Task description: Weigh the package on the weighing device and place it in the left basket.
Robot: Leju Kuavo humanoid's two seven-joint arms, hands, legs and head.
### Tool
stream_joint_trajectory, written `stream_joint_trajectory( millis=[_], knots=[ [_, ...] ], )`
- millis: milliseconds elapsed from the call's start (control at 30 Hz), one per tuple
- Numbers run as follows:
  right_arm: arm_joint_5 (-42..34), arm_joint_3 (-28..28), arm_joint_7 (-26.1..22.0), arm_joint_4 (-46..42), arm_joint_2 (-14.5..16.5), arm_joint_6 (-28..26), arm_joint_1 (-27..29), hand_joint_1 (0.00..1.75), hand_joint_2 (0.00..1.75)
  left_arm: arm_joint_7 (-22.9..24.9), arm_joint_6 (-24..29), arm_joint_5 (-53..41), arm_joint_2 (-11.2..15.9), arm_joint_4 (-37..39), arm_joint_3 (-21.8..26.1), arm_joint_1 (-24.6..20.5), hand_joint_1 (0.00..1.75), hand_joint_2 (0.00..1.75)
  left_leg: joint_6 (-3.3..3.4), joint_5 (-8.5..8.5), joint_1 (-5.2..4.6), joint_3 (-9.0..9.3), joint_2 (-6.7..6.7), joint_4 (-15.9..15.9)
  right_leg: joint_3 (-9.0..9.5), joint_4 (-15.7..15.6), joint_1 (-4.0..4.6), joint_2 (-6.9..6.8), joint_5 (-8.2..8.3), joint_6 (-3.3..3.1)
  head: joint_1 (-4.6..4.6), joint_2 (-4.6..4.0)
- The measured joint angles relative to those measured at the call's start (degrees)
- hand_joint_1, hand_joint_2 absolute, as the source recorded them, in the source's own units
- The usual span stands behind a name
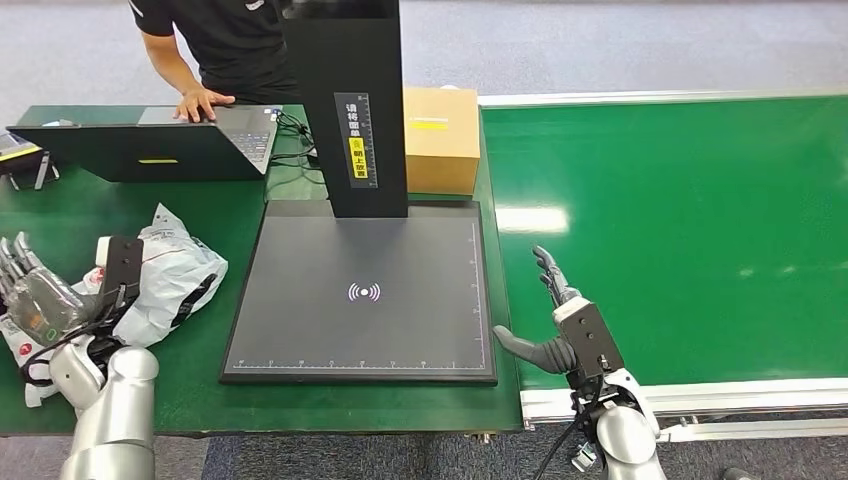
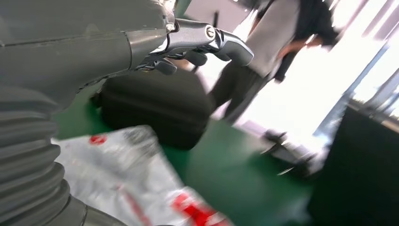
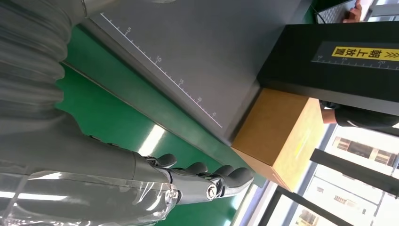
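1. A white package (image 1: pixel 170 275) lies at the left, beside the dark weighing device (image 1: pixel 362 295) at frame centre.
2. Left hand (image 1: pixel 30 290), lower left, fingers spread; right hand (image 1: pixel 560 315), lower right, empty.
3. Cardboard box (image 1: pixel 440 138) upper centre.

I see the weighing device (image 1: pixel 360 300) at centre as a matt dark slab, smooth, with fine printed rulings. The package (image 1: pixel 165 280) at lower left looks like thin crinkled plastic film, slightly shiny. The cardboard box (image 1: pixel 440 138) at upper centre is dull brown paperboard. The conveyor belt (image 1: pixel 690 230) on the right is glossy green, throwing back light. My right hand (image 1: pixel 560 320) wears clear plastic wrap over grey metal.
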Motion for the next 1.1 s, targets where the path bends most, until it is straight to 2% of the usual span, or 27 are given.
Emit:
stream_joint_trajectory(
  millis=[233, 367, 433, 500, 600, 700, 767, 967, 1100],
  knots=[
    [0.0, -0.2, -0.7, -0.5, 0.1, -0.6, 1.4, 0.0, 1.75, -3.0, 1.2, 3.0, -4.3, -18.6, -6.6, 6.4, 0.0, 1.75, 0.0, 0.0, 0.0, 0.02, 0.0, 0.0, 0.01, 0.0, 0.0, 0.0, 0.0, 0.0, 0.0, 0.0],
    [0.1, -0.7, -0.8, -0.8, 0.4, -0.7, 2.0, 0.0, 1.75, -3.5, 1.1, 4.3, -5.5, -24.7, -9.1, 8.5, 0.0, 1.75, 0.0, 0.0, 0.0, 0.04, 0.0, 0.0, 0.02, 0.0, 0.01, 0.0, 0.01, 0.0, 0.0, 0.0],
    [0.1, -0.9, -0.8, -1.0, 0.5, -0.7, 2.1, 0.0, 1.75, -5.3, -0.2, 8.3, -5.8, -26.6, -10.1, 9.1, 0.0, 1.75, -0.01, 0.0, 0.0, 0.06, 0.0, 0.0, 0.03, 0.0, 0.01, 0.0, 0.01, 0.0, 0.0, 0.0],
    [0.1, -1.0, -1.0, -1.1, 0.5, -0.6, 2.1, 0.0, 1.75, -9.2, -4.2, 16.9, -6.1, -28.1, -11.5, 9.6, 0.0, 1.75, -0.01, 0.01, 0.01, 0.06, 0.0, 0.0, 0.04, 0.0, 0.01, 0.0, 0.01, 0.0, -0.01, 0.0],
    [0.1, -1.0, -1.3, -1.2, 0.5, -0.5, 2.0, 0.0, 1.75, -15.6, -13.6, 31.3, -6.3, -29.1, -13.8, 10.2, 0.0, 1.75, -0.01, 0.01, 0.0, 0.06, 0.0, 0.0, 0.05, 0.0, 0.01, 0.0, 0.01, 0.0, -0.01, 0.0],
    [0.0, -1.0, -1.6, -1.3, 0.5, -0.3, 1.5, 0.0, 1.75, -19.8, -22.4, 40.9, -6.6, -29.2, -16.3, 10.9, 0.0, 1.75, 0.0, 0.01, 0.0, 0.06, 0.0, 0.0, 0.05, 0.0, 0.0, 0.0, 0.01, 0.0, 0.0, 0.0],
    [0.0, -1.0, -2.4, -1.4, 0.5, -0.1, 1.3, 0.0, 1.75, -21.6, -27.4, 46.2, -6.9, -29.1, -17.8, 11.5, 0.0, 1.75, 0.0, 0.0, -0.01, 0.05, 0.0, 0.0, 0.05, 0.0, -0.01, 0.0, 0.01, 0.0, 0.0, 0.0],
    [-0.9, -0.9, -9.2, -4.2, 0.6, 0.7, 1.5, 0.0, 1.75, -24.4, -41.8, 58.0, -7.2, -26.8, -20.9, 13.5, 0.0, 1.75, 0.0, 0.0, -0.02, 0.05, 0.0, 0.0, 0.04, 0.0, -0.01, 0.0, 0.01, 0.0, 0.0, 0.0],
    [-1.0, -0.8, -10.1, -5.9, 0.6, 1.1, 2.1, 0.0, 1.75, -24.9, -44.6, 59.8, -7.4, -25.2, -21.9, 14.4, 0.0, 1.75, 0.0, 0.0, -0.01, 0.05, 0.0, 0.0, 0.03, 0.0, 0.0, 0.0, 0.01, 0.0, -0.01, 0.0]
  ],
)
